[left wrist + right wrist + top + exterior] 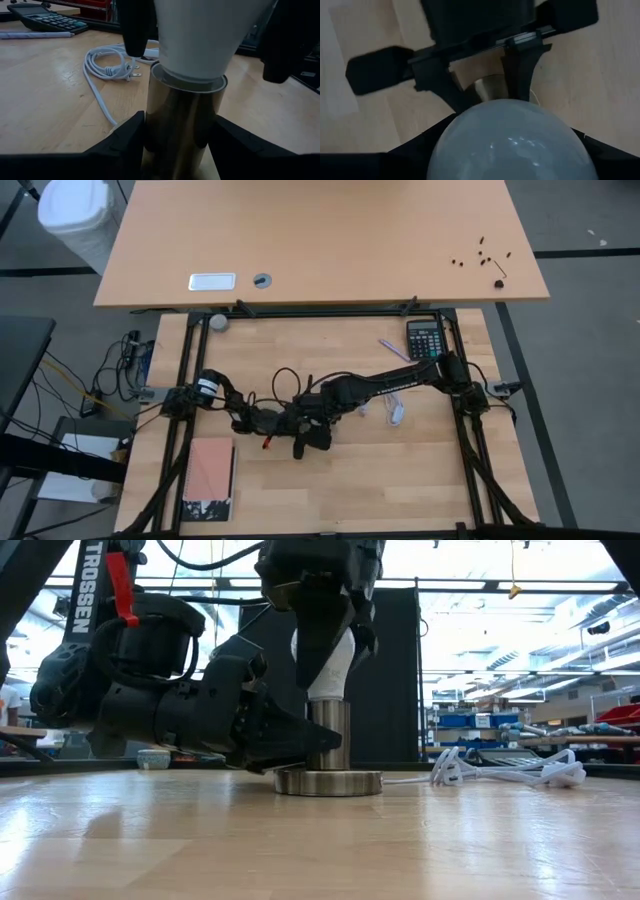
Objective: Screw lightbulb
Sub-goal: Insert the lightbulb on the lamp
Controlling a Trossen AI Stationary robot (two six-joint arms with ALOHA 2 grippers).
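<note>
**Bulb seated upright in the socket, held by both grippers**

The lightbulb (326, 665) was a small white pear shape, its rounded globe uppermost and its body narrowing downward into the mouth of a silver-coloured socket tube (327, 735). It stood upright, with only a pale rim showing where it entered the tube. From the right wrist view the globe (507, 142) appeared as a smooth, pale dome with faint highlights. The tube rose from a round metal base disc (328, 782) resting flat on the wooden table (320, 840).

The right gripper (330, 625) came down from directly above, its fingers (318, 635) closed against the sides of the bulb's globe, so the bulb sat between them. The right arm reached in from the table's right side, stretched high above the surface toward the centre.

The left gripper (300, 745) lay nearly level with the table, approaching from the side below the right gripper. Its two dark fingers (125, 140) pressed on either side of the socket tube, gripping it just under the bulb's neck.

A white cord (500, 772) lay coiled on the table beyond the socket, well apart from both grippers. A calculator (425, 338) sat farther off near the table's rear edge, and a pink notebook (210, 480) lay toward the front on the left arm's side.
</note>
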